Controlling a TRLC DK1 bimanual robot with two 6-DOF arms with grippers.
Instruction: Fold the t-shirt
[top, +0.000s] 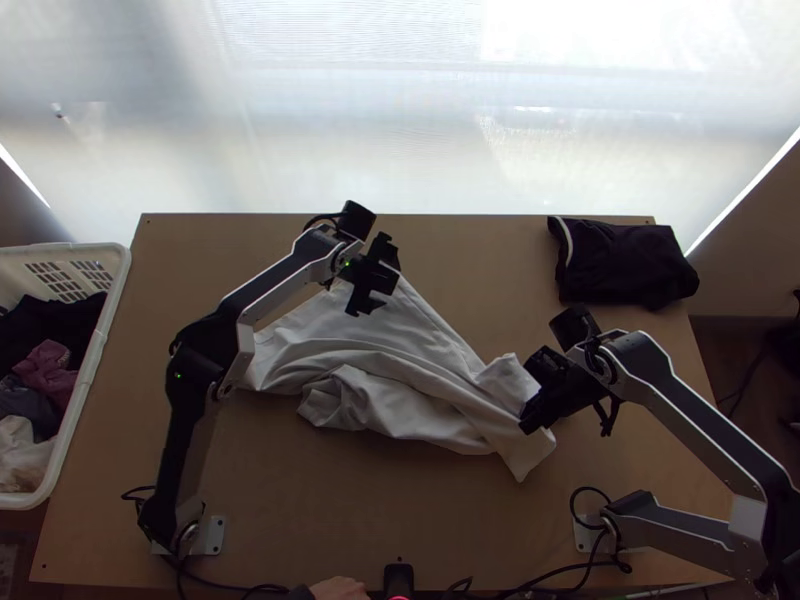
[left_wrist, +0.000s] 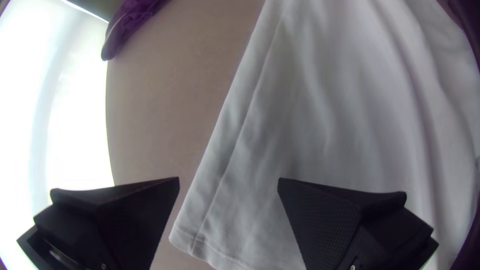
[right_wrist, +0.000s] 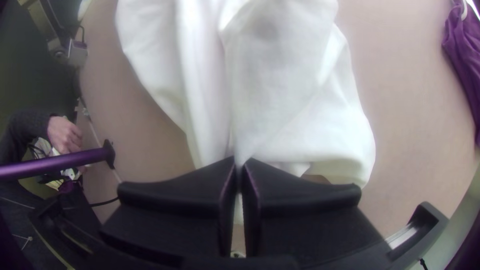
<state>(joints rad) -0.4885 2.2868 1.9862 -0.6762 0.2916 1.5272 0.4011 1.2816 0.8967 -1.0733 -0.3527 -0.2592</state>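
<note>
White tee lies rumpled mid-table, probably light and floppy (hem corner's the easy grab); right gripper pinches one end, left gripper hangs wide open, empty, above another

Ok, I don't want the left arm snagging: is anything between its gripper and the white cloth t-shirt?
Nothing visible stands between the left gripper and the white t-shirt: its open fingers hang at one edge of it. The dark, white-trimmed garment lies at the far right corner of the light wooden table, well clear.
</note>
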